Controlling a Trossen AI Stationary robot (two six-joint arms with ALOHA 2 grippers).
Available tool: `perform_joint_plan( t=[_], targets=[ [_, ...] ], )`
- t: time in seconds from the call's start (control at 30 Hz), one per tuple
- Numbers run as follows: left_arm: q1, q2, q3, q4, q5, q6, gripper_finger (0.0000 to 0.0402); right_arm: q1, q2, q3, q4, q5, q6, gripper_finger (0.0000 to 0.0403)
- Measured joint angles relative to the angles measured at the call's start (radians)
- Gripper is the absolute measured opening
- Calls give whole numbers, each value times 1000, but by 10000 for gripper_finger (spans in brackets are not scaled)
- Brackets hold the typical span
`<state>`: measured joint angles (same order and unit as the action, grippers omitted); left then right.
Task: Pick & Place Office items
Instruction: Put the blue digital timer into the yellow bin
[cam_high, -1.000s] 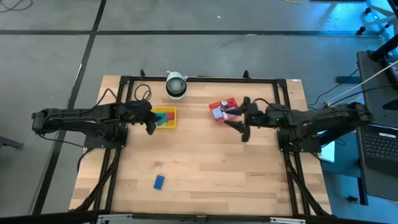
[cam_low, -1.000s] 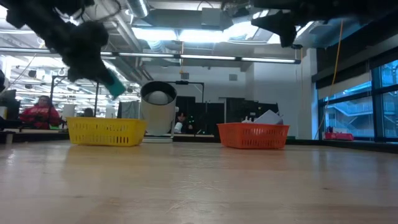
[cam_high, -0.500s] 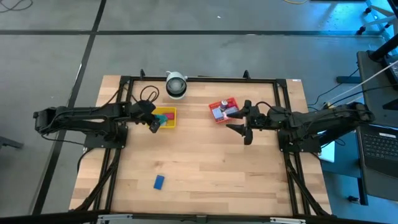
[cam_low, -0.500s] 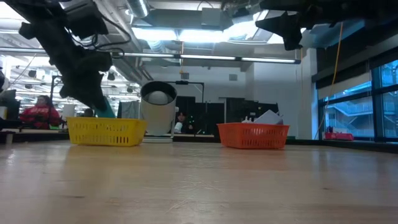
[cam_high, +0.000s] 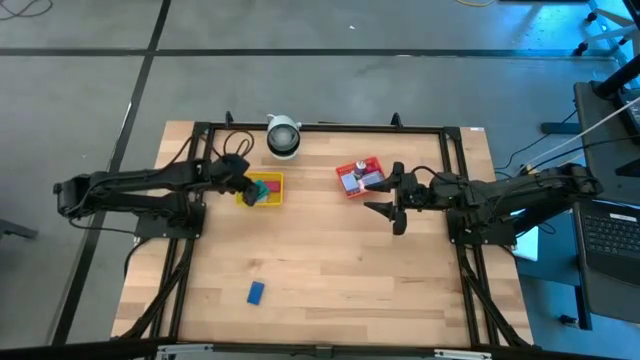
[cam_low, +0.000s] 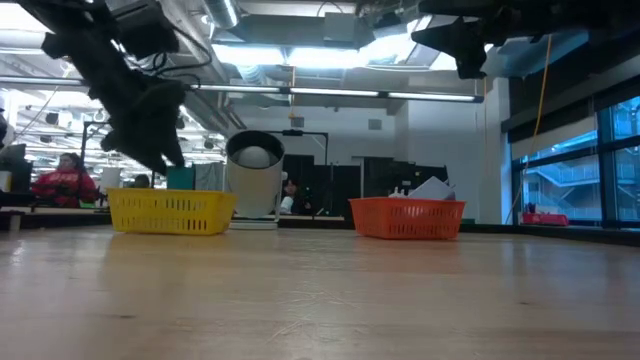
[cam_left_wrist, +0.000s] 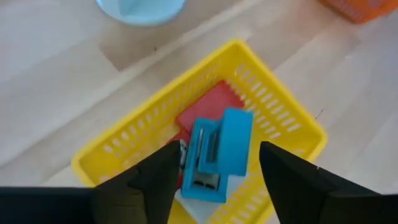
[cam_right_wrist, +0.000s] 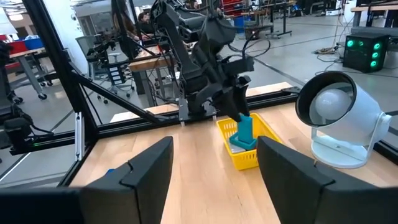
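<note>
My left gripper (cam_left_wrist: 217, 155) hangs open over the yellow tray (cam_left_wrist: 273, 118), also seen from above (cam_high: 245, 192). A teal blocky piece (cam_left_wrist: 217, 152) stands in the tray between the fingers, with a gap on each side. Its lower end rests on a red piece (cam_left_wrist: 208, 106) and a whitish one, and its top pokes above the tray's rim (cam_low: 181, 178). My right gripper (cam_high: 395, 205) hovers open and empty beside the red tray (cam_high: 358, 177), which holds several pieces. A blue piece (cam_high: 256, 292) lies on the table near the front edge.
A white round device (cam_high: 283, 137) stands at the far edge between the two trays. A black frame (cam_high: 320, 127) runs around the table top. Bare wood lies between the trays and the blue piece.
My left gripper has carried the teal piece down toward the far edge, over the yellow tray, and let it go. The piece now stands in the tray, apart from the fingers. My right gripper has barely moved.
</note>
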<state>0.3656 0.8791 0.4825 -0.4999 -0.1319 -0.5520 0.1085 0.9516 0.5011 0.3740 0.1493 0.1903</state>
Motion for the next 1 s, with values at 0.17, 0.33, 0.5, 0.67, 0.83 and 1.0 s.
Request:
perform_joint_plan(
  t=[0.17,0.33,0.5,0.67,0.83,1.0],
  targets=[
    [19,0,87,-68,2,-7,229,0,0,0,-5,-7,-19,233],
    [-14,0,219,-167,85,-75,228,0,0,0,-27,-8,-20,233],
    [-156,3,330,-175,137,-265,230,0,0,0,-53,-8,-18,233],
    [-374,44,394,-160,88,-497,228,0,1,0,-82,-12,-4,233],
    [-591,151,430,-155,44,-672,230,11,1,0,-106,-12,16,233],
    [-742,275,491,-158,26,-746,228,39,1,0,-107,-11,16,233]
  ],
)
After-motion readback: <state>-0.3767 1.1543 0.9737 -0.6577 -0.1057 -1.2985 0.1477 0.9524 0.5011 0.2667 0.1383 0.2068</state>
